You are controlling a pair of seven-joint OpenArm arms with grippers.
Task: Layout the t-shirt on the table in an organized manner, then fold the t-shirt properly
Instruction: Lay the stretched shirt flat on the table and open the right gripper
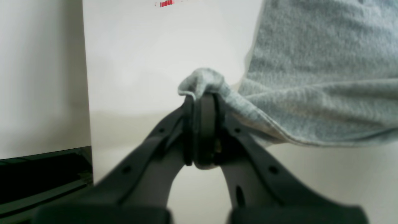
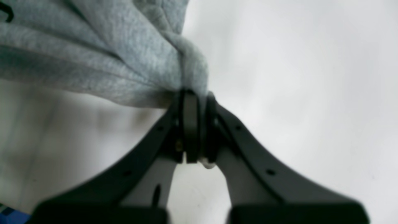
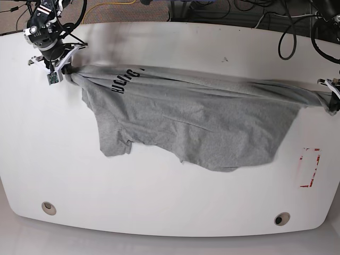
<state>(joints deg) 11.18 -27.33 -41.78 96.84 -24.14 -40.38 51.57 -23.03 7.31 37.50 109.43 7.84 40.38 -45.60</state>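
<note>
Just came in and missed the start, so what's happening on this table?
A two-armed robot is spreading out a grey t-shirt on the white table. The left claw is shut on one end of it and the right claw on the other, stretching its top edge taut while the rest drapes on the table, wrinkled and not folded.

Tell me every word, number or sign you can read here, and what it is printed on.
Black block letters on the t-shirt: tilted and partly lost in a fold, no whole word readable.
Red outlined rectangle on the table: a mark only, no words.
Red smear at the top of the left wrist view: blurred, unreadable.
Nothing else carries text.
</note>
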